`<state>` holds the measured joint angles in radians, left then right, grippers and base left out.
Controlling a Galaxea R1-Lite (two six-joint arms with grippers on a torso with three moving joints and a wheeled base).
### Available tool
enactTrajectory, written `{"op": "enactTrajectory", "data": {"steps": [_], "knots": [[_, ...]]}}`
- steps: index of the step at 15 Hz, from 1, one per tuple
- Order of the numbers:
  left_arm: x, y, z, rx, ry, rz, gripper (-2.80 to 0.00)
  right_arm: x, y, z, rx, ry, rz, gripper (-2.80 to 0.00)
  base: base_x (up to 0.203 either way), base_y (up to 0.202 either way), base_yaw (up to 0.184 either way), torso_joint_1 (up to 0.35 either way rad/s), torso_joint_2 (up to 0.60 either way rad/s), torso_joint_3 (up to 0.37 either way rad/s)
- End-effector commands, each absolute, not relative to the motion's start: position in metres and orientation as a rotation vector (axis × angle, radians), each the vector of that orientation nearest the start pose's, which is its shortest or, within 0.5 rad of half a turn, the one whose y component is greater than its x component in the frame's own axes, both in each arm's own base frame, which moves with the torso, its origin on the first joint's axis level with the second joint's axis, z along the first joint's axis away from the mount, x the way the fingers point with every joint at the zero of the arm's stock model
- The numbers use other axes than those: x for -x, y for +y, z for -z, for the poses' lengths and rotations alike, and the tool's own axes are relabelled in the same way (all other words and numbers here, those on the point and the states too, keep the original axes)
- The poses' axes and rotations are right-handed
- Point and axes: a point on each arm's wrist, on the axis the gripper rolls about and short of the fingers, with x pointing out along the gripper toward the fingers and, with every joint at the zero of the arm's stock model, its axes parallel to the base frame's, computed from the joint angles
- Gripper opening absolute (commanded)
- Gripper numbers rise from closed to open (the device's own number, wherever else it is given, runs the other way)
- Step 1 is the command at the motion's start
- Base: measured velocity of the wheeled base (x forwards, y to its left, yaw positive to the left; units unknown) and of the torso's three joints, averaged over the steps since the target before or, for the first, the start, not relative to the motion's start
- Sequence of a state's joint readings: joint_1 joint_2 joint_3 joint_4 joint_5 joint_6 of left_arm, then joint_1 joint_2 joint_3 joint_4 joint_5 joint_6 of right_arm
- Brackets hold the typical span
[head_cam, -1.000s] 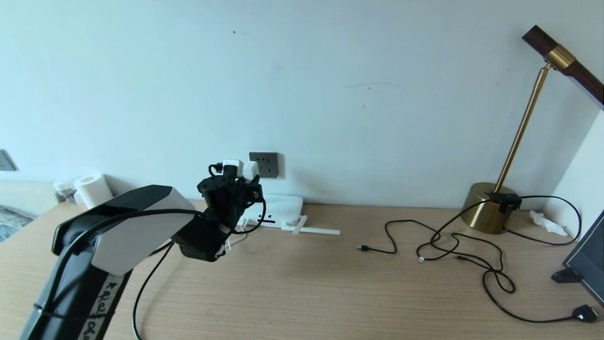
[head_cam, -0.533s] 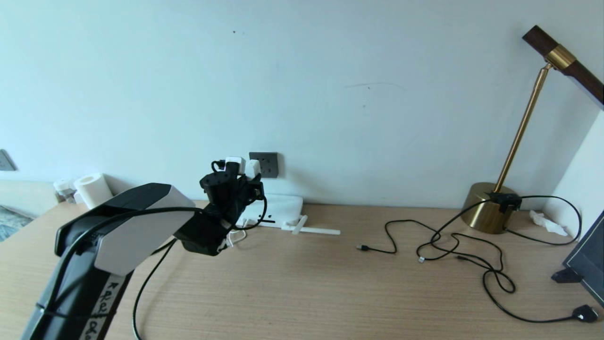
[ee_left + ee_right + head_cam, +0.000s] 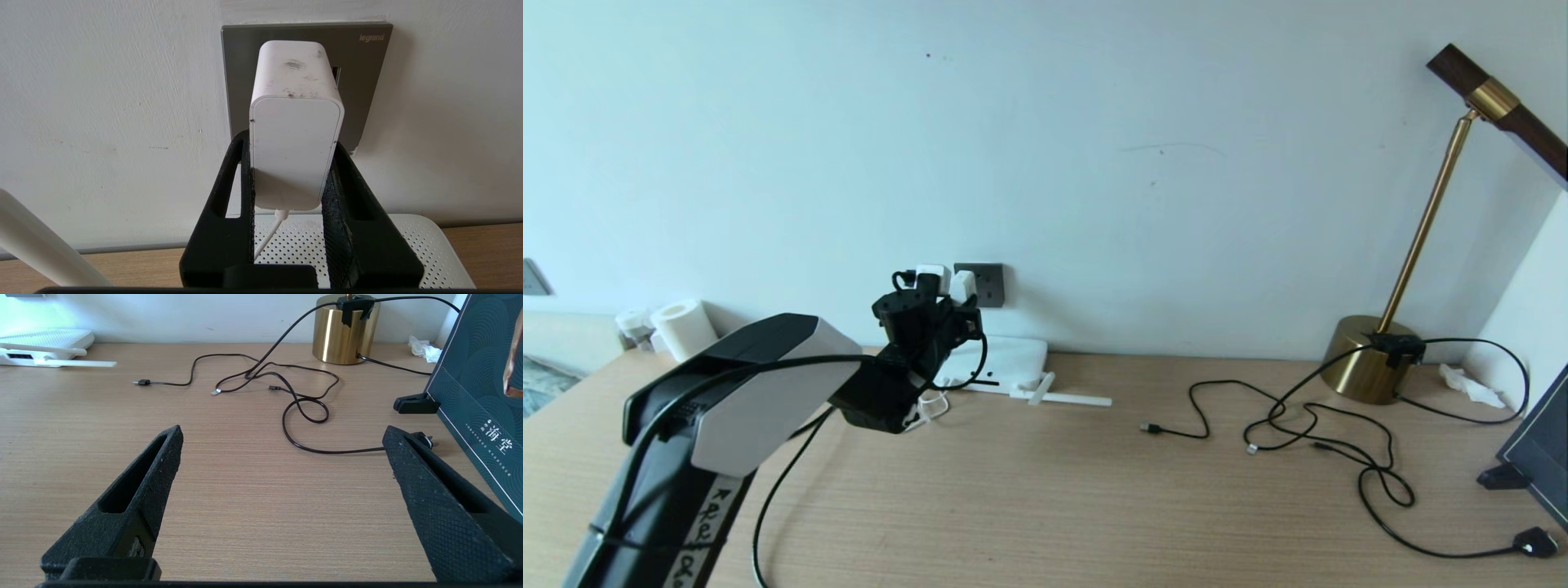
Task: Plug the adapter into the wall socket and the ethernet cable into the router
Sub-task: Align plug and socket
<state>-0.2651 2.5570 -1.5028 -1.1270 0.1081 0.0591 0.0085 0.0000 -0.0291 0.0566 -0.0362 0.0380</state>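
My left gripper (image 3: 949,312) is shut on the white adapter (image 3: 961,287), holding it up in front of the dark grey wall socket (image 3: 990,283). In the left wrist view the black fingers (image 3: 343,179) clamp the adapter (image 3: 296,122) by its two sides, and it covers the middle of the socket plate (image 3: 367,73). Its pins are hidden, so I cannot tell whether they are in. Its thin white cord (image 3: 267,237) hangs down over the router (image 3: 408,245). The router (image 3: 1013,358) lies flat against the wall under the socket. The black ethernet cable (image 3: 772,498) lies on the table at the right, its plug in view. My right gripper (image 3: 284,430) hovers open over bare table.
A brass lamp (image 3: 1372,359) stands at the back right, with thin black cords (image 3: 1339,441) tangled on the table before it. A dark framed board (image 3: 1535,457) leans at the right edge. A white roll (image 3: 685,327) sits at the back left.
My left gripper has lifted the adapter a little and carried it closer to the wall socket. The right arm has not moved.
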Motion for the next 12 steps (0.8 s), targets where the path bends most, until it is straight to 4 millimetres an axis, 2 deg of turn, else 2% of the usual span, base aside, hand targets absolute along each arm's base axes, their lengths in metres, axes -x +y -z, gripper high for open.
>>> {"op": "enactTrajectory", "data": {"steps": [1,12], "knots": [[-0.4883,-0.1301,-0.0599,-0.044,-0.083,0.152,-2.80,0.0251,-0.0011,-0.0777,-0.038,0.027,0.028,0.00,0.000,0.000,0.000,0.000,0.00,0.000],[-0.4946,-0.1322,-0.0525,-0.044,-0.079,0.149,-2.80,0.0251,-0.0011,-0.0777,-0.038,0.027,0.028,0.00,0.000,0.000,0.000,0.000,0.00,0.000]]}}
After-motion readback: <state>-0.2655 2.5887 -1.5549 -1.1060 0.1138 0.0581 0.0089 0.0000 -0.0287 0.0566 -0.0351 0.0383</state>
